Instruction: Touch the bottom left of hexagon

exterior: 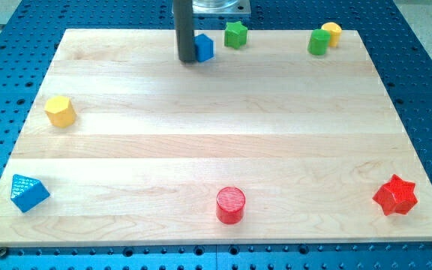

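The yellow hexagon (60, 111) sits near the board's left edge, a little above mid-height. My tip (186, 59) is at the view's top centre, far to the upper right of the hexagon. It stands right against the left side of a blue block (204, 47), which it partly hides.
A green star-like block (235, 34) is right of the blue block. A green cylinder (319, 42) and a yellow block (331, 33) sit at the top right. A blue triangular block (28, 192) is at the bottom left, a red cylinder (230, 205) at bottom centre, a red star (395, 196) at bottom right.
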